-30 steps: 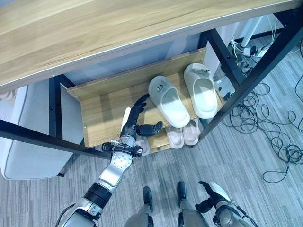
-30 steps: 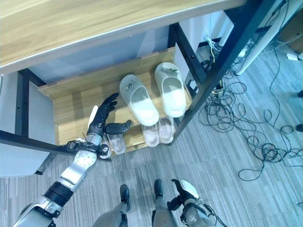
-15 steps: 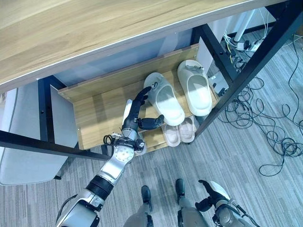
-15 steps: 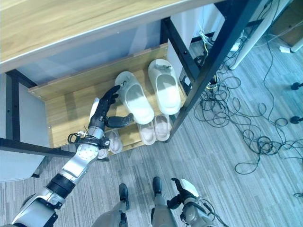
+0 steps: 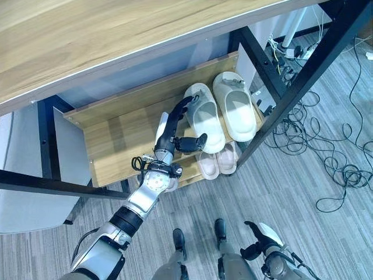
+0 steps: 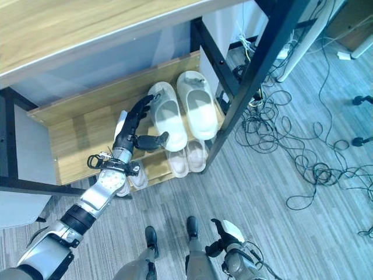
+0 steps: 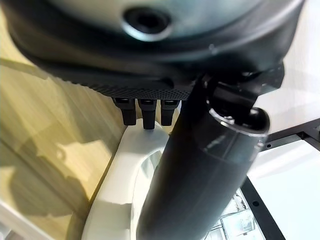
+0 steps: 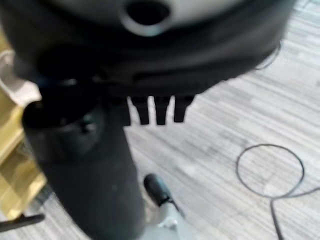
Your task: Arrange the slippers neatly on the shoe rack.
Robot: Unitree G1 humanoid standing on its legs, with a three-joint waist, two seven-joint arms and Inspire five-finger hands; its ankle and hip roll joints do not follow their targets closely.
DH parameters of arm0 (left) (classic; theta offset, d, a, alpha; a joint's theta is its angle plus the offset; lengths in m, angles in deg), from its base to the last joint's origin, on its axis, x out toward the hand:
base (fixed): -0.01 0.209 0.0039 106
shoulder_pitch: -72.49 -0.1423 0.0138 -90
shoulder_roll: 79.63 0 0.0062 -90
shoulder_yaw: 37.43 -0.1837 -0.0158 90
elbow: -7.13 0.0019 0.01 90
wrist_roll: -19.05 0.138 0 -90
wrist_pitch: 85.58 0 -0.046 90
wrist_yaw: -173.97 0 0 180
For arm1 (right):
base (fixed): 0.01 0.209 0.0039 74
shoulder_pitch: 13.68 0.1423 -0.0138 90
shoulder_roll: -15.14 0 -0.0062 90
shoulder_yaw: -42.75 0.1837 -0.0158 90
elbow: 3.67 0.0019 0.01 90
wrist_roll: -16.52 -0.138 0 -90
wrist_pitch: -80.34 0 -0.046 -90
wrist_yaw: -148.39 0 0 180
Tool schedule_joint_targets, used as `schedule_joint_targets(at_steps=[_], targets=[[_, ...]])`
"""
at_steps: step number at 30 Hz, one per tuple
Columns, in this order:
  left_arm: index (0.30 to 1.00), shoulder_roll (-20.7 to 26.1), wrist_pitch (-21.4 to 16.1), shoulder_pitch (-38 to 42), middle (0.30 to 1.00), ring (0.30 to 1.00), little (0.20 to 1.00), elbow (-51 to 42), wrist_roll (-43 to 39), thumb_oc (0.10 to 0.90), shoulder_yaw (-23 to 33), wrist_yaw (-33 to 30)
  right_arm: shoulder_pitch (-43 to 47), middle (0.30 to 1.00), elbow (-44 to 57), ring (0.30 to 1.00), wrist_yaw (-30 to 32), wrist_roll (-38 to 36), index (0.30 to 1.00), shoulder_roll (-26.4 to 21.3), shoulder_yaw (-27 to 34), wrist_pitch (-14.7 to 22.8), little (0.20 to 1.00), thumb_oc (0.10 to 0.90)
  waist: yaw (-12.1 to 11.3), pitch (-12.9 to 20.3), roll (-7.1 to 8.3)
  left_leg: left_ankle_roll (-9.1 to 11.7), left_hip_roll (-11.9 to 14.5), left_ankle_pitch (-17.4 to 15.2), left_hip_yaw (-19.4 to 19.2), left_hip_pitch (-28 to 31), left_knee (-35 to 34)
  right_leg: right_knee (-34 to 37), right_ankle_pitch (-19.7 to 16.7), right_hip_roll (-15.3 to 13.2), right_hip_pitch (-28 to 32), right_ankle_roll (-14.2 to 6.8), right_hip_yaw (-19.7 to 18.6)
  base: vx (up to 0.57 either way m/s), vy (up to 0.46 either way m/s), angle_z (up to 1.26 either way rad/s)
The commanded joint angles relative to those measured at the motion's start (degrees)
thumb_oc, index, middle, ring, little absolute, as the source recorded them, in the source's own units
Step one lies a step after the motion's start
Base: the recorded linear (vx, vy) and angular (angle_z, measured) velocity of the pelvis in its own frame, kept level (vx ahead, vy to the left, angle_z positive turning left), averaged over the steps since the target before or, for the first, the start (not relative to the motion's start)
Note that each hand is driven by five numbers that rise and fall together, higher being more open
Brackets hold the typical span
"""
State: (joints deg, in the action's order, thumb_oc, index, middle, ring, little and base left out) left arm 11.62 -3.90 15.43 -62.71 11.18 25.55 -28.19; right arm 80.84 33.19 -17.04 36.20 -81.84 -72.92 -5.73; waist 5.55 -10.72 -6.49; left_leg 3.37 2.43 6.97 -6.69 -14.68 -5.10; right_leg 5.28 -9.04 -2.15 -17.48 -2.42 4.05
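The robot's left hand [image 5: 175, 131] is reaching onto the upper board of the low wooden shoe rack [image 5: 116, 137], its fingers [image 6: 141, 108] stretched straight along the left side of the left pale cream foam slipper [image 5: 204, 116] and touching it near the toe, while the thumb is sticking out toward the slipper's heel; the hand is open, not gripping. The right pale cream foam slipper [image 5: 234, 114] is lying just beside it, both toes pointing toward the back of the rack. A smaller pair of pinkish slippers [image 5: 218, 163] is sitting on the lower board. The right hand [image 5: 259, 242] is hanging low over the grey carpet floor [image 5: 303, 221], fingers relaxed and holding nothing.
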Motion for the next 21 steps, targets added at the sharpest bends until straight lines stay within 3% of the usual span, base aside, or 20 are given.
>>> schedule_joint_targets(at_steps=[1, 21], targets=[[0.900, -1.38, -4.30, 10.53, 0.900, 0.900, 0.900, 2.13, 2.02, 0.800, -0.51, -2.05, -2.77, 0.900, 2.07, 0.900, 1.57, -0.85, 0.900, -1.68, -1.07, 1.42, 0.900, 0.800, -0.65, 3.03, 2.03, 0.56, -1.63, -0.89, 1.07, -3.20, 0.10, -0.28, 5.92, -2.24, -0.68, -3.78, 2.68, 0.00, 0.000, 0.00], [0.900, -0.85, -3.97, 11.62, 0.900, 0.900, 0.900, 3.04, 2.34, 0.800, -0.56, -1.81, -2.91, 0.900, 1.18, 0.900, 1.50, -1.26, 0.900, -1.41, -0.94, 1.37, 0.900, 0.800, -0.66, 3.35, 2.37, 0.65, -1.50, -0.96, 1.11, -3.01, 0.10, -0.28, 6.06, -1.87, -0.55, -3.70, 2.81, 0.00, 0.000, 0.00]])
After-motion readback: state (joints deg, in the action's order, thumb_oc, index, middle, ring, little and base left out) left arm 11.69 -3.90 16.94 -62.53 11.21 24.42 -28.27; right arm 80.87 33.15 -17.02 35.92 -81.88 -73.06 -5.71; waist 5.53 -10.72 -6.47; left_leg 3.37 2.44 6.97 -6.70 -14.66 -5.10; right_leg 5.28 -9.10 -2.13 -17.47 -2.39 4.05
